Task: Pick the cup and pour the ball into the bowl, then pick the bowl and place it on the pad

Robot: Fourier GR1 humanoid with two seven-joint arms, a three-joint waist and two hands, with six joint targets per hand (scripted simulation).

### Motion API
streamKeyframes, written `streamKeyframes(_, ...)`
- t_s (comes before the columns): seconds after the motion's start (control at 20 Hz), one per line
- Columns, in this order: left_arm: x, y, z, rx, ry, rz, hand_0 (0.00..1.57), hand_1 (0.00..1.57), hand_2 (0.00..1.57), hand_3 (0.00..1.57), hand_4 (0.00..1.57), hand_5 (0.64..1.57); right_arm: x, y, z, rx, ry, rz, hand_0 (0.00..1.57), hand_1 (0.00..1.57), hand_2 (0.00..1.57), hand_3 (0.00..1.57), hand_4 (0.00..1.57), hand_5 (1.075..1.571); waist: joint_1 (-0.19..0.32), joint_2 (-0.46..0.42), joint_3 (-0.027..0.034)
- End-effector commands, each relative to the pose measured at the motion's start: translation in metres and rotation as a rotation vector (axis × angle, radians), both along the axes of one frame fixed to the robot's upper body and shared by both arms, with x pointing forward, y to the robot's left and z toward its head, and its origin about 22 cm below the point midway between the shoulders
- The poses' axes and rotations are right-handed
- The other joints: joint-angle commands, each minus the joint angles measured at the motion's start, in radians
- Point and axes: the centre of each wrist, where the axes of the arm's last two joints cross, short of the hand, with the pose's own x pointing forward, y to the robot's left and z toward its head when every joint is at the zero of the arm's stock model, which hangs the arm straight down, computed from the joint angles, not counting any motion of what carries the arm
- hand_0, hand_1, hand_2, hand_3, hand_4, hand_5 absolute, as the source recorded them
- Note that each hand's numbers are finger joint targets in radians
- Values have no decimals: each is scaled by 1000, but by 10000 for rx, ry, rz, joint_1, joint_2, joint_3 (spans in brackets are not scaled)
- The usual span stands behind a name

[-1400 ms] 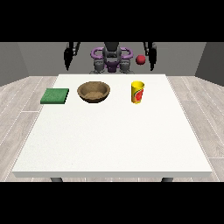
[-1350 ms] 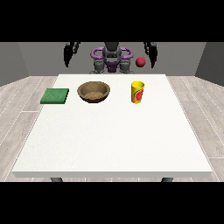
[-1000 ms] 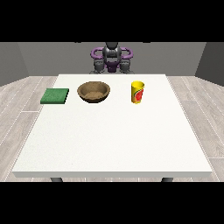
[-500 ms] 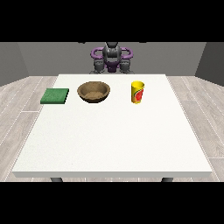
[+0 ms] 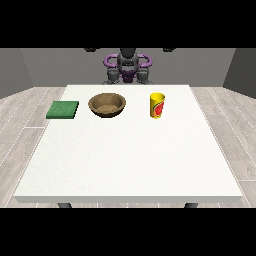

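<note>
In the upper half of the frame, on the far part of the white table [image 5: 128,160], three items stand in a row, well apart from one another. The green pad [image 5: 63,109] lies flat at the left, close to the table's left edge. The brown bowl [image 5: 107,105] sits upright to the right of it, near the middle of the row; its inside shows only a brown surface. The yellow cup [image 5: 157,105] with a red mark on its side stands upright at the right; its contents cannot be seen. The robot's torso [image 5: 127,67] is at top centre behind the table's far edge. Only dark slivers show at the very top: the hand at the view's left [image 5: 91,49] and the hand at the view's right [image 5: 169,49], both raised high and well apart from every item. Whether their fingers are apart or together cannot be told.
</note>
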Motion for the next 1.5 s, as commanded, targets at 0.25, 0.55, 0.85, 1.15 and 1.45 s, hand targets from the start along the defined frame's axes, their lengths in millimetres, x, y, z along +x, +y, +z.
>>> streamKeyframes(0.25,41,32,5,1390,-2100,1481,0,0,0,0,0,1447,1,-13,36,364,-2008,1298,0,0,0,0,0,1567,-1347,2510,-2)
streamKeyframes(0.55,39,51,-73,1222,-1663,1929,0,0,0,0,0,1417,-5,-22,48,231,-2369,913,0,0,0,0,0,1569,-1239,2775,-8)
streamKeyframes(0.85,42,78,-112,1128,-1644,1776,0,0,0,0,0,1407,-6,-46,42,326,-2415,631,0,0,0,0,0,1568,-1170,2869,-4)
streamKeyframes(1.15,51,73,-141,981,-1161,2140,0,0,0,0,0,1444,-8,-78,51,364,-2272,786,0,0,0,0,0,1568,-1540,2589,-1)
streamKeyframes(1.45,52,83,-161,792,-835,2606,0,0,0,0,0,1427,-21,-96,37,230,-2131,1091,0,0,0,0,0,1565,-2088,2666,-3)
